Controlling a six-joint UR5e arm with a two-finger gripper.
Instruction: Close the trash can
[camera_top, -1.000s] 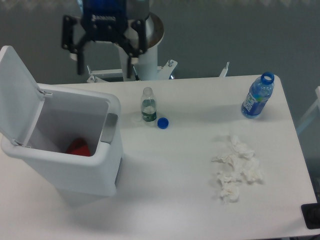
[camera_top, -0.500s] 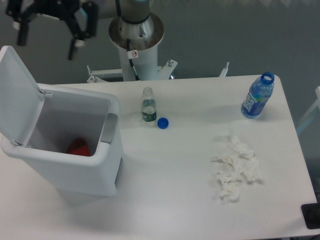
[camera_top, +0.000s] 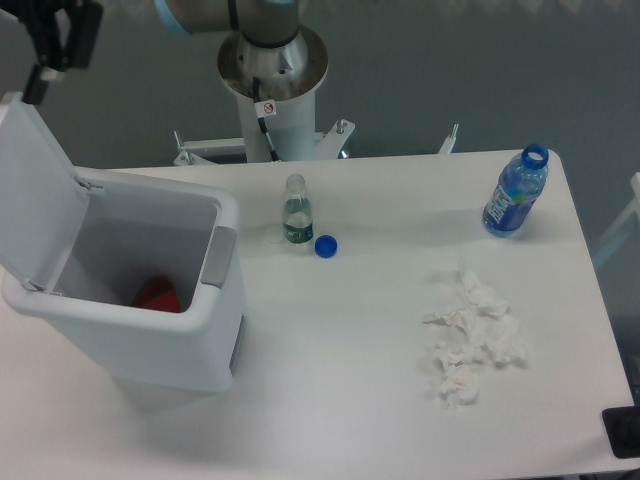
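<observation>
The trash can (camera_top: 150, 335) is a large white bin on the left of the table. Its flat white lid (camera_top: 35, 190) stands swung up at the left side, leaving the top open. A grey latch tab (camera_top: 218, 268) shows on the right rim, and something red (camera_top: 158, 293) lies inside. My gripper (camera_top: 50, 40) is in the air at the top left corner, above the raised lid's upper edge and apart from it. Only one black finger (camera_top: 36, 84) shows; the other is cut off by the frame edge. The jaws look spread wide and hold nothing.
A small uncapped clear bottle (camera_top: 296, 212) and a blue cap (camera_top: 325, 245) stand just right of the bin. A blue bottle (camera_top: 515, 190) is at the far right, crumpled tissues (camera_top: 470, 335) lie right of centre. The robot base (camera_top: 272, 70) rises behind the table.
The gripper has travelled left across the top of the view, from above the table's back edge to over the lid, going partly out of frame. The lid has not moved.
</observation>
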